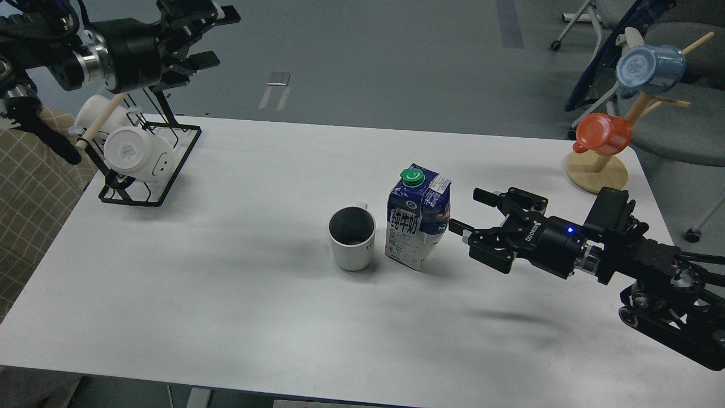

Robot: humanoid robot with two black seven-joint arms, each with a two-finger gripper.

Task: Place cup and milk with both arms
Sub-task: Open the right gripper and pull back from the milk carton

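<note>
The cup (pixel 352 238), a white smooth mug with a dark inside, stands upright near the middle of the white table (pixel 226 294). The milk (pixel 417 217), a blue-and-white carton with a green cap, stands upright just right of it, close beside it. My right gripper (pixel 469 211) is open and empty, a short way right of the carton, not touching it. My left gripper (pixel 212 34) is open and empty, held high above the table's far left corner.
A black wire rack (pixel 150 164) with smooth white mugs (pixel 139 154) sits at the far left. A wooden mug tree (pixel 599 170) with an orange cup (pixel 604 134) and a blue cup (pixel 648 69) stands at the far right. Chairs stand beyond the table.
</note>
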